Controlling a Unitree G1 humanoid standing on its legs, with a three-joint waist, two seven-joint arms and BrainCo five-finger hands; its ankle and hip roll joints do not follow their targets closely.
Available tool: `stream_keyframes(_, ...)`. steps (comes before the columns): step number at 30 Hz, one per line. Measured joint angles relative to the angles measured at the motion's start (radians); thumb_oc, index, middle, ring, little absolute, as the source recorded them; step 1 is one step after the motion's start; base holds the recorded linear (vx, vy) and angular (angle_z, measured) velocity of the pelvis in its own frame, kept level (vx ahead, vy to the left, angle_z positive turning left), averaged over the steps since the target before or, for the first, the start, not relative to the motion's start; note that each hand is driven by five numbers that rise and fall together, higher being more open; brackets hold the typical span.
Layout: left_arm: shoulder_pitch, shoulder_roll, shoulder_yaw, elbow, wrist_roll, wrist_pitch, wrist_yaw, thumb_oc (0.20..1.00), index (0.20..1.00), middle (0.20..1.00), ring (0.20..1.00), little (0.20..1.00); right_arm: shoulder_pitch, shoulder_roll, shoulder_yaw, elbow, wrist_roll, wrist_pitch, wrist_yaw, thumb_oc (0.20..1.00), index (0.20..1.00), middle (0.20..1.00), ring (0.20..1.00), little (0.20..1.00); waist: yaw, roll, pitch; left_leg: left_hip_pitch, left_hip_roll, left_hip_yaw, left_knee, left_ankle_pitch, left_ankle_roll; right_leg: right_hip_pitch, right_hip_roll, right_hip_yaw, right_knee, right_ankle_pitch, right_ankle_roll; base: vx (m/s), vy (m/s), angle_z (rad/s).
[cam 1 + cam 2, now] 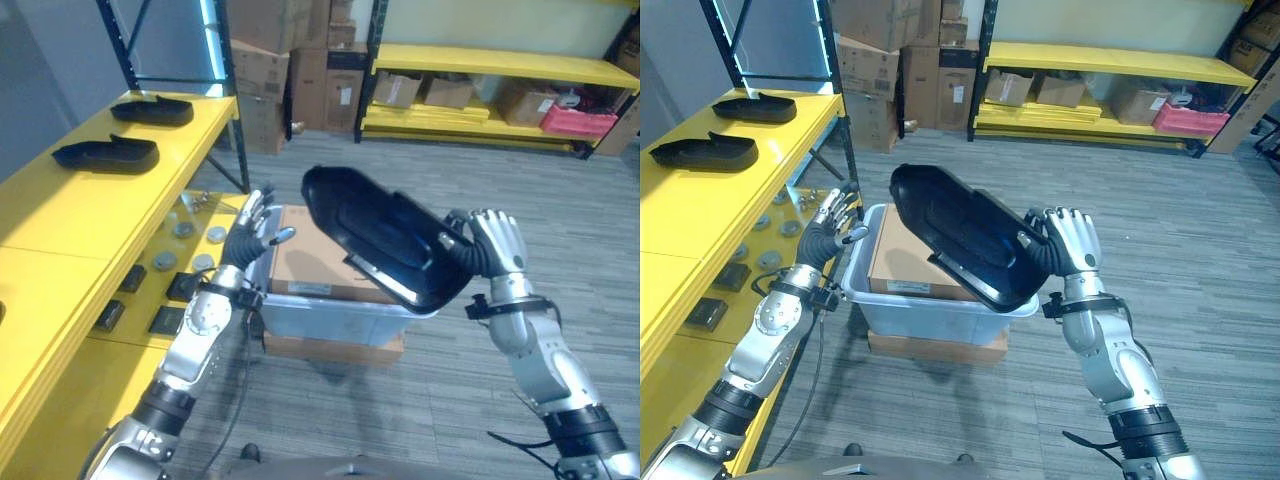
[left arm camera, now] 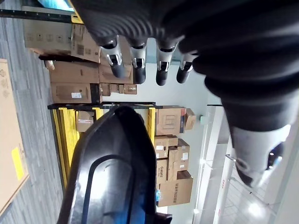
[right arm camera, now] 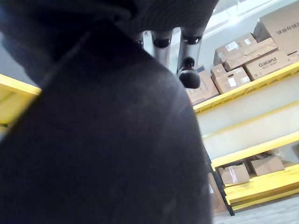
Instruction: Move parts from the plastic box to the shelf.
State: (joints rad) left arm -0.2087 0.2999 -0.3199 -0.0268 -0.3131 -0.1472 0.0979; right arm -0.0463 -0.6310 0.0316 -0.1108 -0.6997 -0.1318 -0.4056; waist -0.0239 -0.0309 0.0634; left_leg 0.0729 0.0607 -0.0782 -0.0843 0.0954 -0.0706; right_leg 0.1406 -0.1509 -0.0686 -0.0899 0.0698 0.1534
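Your right hand (image 1: 497, 243) is raised above the plastic box (image 1: 330, 320), fingers curled round the edge of a glossy black moulded part (image 1: 380, 235) that it holds tilted in the air. Your left hand (image 1: 252, 226) hovers just beside the part's far end, fingers straight and spread, holding nothing. The translucent box sits on a cardboard box with a closed cardboard box (image 1: 315, 262) inside. Two similar black parts (image 1: 108, 153) lie on the yellow shelf (image 1: 70, 205) to your left. Stacked cartons (image 1: 290, 70) fill the racks behind.
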Motion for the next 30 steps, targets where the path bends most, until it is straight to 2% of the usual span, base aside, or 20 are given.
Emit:
stream_keyframes(6,0.023,-0.007,-0.006,0.0,0.002,0.011,0.012,1.0,1.0,1.0,1.0,1.0,0.0,0.0,0.0,-0.036,-0.056,0.009,-0.083,0.2,0.2,0.2,0.2,0.2,-0.002,0.009,-0.007,0.014,0.0,-0.001,-0.001,0.0,0.001,0.016,0.0,-0.001,0.0,-0.004,0.001,0.0,0.0,0.0)
stream_keyframes(10,0.071,-0.011,0.007,0.0,0.044,0.011,0.064,1.0,1.0,1.0,1.0,1.0,0.0,0.0,-0.002,-0.039,-0.085,0.024,-0.134,0.2,0.2,0.2,0.2,0.2,-0.001,0.012,-0.009,0.014,0.001,-0.002,-0.001,0.0,0.001,0.016,0.0,-0.001,0.0,-0.007,-0.004,0.0,0.0,0.0)
stream_keyframes(15,0.125,-0.028,0.017,0.001,0.081,0.011,0.135,1.0,1.0,1.0,1.0,1.0,0.004,0.003,-0.003,-0.039,-0.092,0.051,-0.177,0.2,0.2,0.2,0.2,0.2,0.005,0.012,-0.009,0.014,0.001,-0.003,-0.001,0.0,0.001,0.016,0.001,-0.002,0.0,-0.007,-0.003,0.0,0.0,0.0)
stream_keyframes(19,0.129,-0.028,0.017,0.002,0.079,0.011,0.137,1.0,1.0,1.0,1.0,1.0,0.004,0.003,-0.005,-0.039,-0.092,0.054,-0.19,0.2,0.2,0.2,0.2,0.2,0.007,0.012,-0.009,0.014,0.001,-0.004,-0.001,0.0,0.001,0.018,0.001,-0.004,0.0,-0.006,-0.002,0.0,0.0,0.0)
stream_keyframes(22,0.128,-0.039,0.003,0.01,0.004,0.016,0.103,1.0,1.0,1.0,1.0,1.0,0.003,0.004,-0.004,-0.039,-0.093,0.06,-0.19,0.2,0.2,0.2,0.2,0.2,0.009,0.012,-0.009,0.014,0.001,-0.005,-0.001,0.0,0.001,0.018,0.001,-0.005,0.0,-0.007,-0.002,0.0,0.0,0.0)
stream_keyframes(25,0.128,-0.048,-0.019,0.009,-0.218,0.039,0.018,1.0,1.0,1.0,1.0,1.0,-0.006,0.01,-0.003,-0.039,-0.092,0.068,-0.185,0.2,0.2,0.2,0.2,0.2,0.004,0.014,-0.01,0.013,0.001,-0.005,-0.001,0.0,0.001,0.017,0.001,-0.005,0.0,-0.008,-0.003,0.0,0.0,0.0)
stream_keyframes(30,0.124,-0.044,-0.087,0.009,-0.38,0.078,-0.061,1.0,1.0,1.0,1.0,1.0,-0.026,0.038,0.038,-0.031,-0.089,0.068,-0.169,0.2,0.2,0.2,0.2,0.2,-0.01,0.021,-0.015,0.012,0.001,-0.004,-0.001,0.0,0.001,0.015,0.0,-0.004,0.0,-0.007,-0.003,0.0,0.0,0.0)
